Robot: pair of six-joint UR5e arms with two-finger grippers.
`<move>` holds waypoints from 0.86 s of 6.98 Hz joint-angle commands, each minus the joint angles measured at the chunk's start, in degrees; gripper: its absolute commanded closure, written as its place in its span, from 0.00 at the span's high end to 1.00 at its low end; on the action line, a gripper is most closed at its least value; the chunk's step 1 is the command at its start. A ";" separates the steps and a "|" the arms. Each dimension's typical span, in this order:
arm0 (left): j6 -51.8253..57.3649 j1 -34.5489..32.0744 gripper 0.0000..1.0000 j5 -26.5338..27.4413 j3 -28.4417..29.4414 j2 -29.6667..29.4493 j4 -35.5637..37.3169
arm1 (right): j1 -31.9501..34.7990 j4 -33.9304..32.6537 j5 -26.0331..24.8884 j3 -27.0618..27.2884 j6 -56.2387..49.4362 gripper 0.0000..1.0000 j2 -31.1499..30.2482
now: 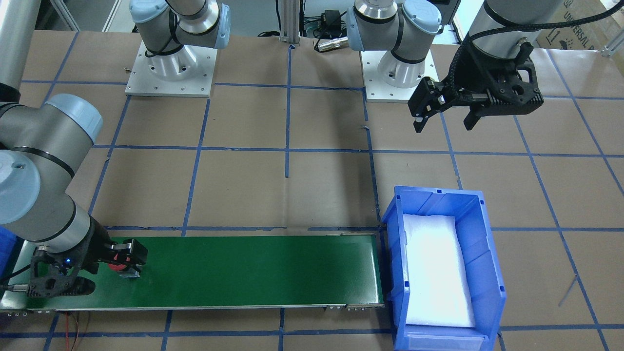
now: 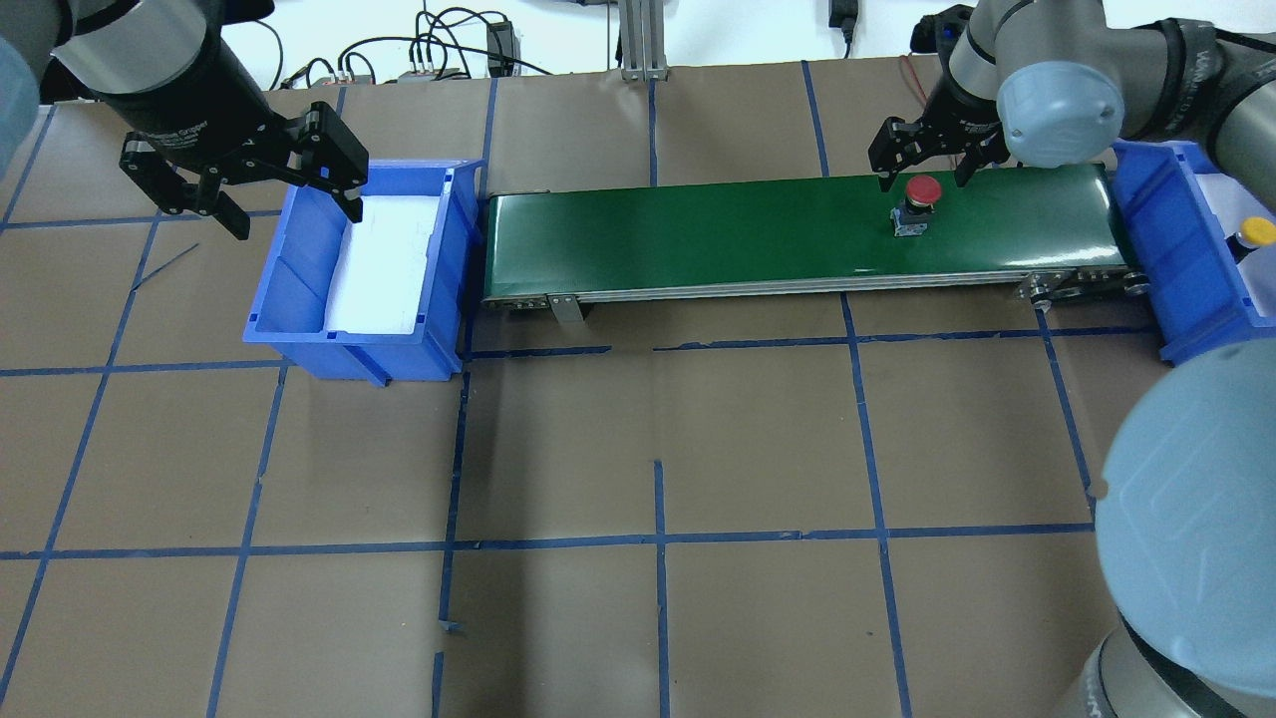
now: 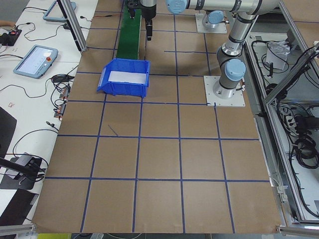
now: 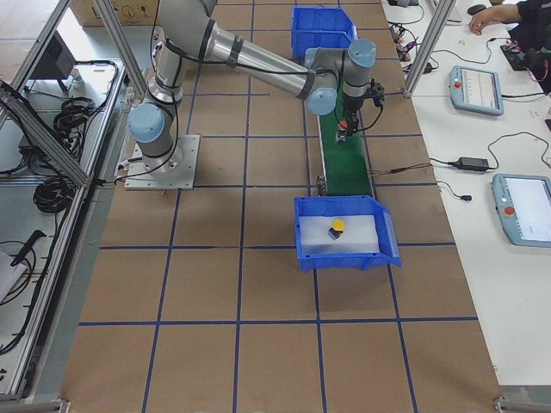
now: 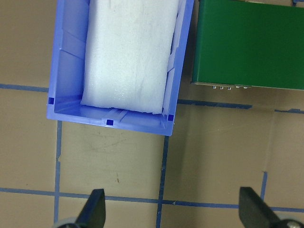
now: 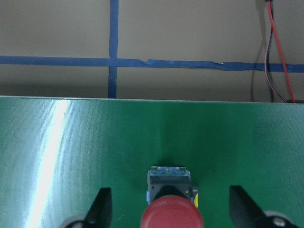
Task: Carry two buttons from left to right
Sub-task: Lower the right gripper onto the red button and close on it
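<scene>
Desk: I am logging brown paper crossed by a grid of blue tape lines. Belt: I am seeing dark green with a pale glare streak. The red button is showing a red cap over a black-and-metal base; the yellow button is showing a yellow cap. I am noting the left bin and right bin as blue, and the foam as white. The left gripper and right gripper are reading black. The arm joints are showing grey with light-blue caps.

Bright even light, glare on belt
</scene>
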 commanded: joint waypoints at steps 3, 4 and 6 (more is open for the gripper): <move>0.00 0.00 1.00 -0.01 0.00 -0.02 0.00 | -1.99 1.29 -0.81 -1.58 -2.34 0.08 -0.99; 0.00 0.00 1.00 -0.01 0.00 -0.02 0.00 | -5.31 5.74 -0.64 -2.90 -4.96 0.07 -2.74; 0.00 0.00 1.00 -0.01 0.00 -0.02 0.00 | -12.08 13.48 -0.81 -5.80 -13.63 0.09 -6.70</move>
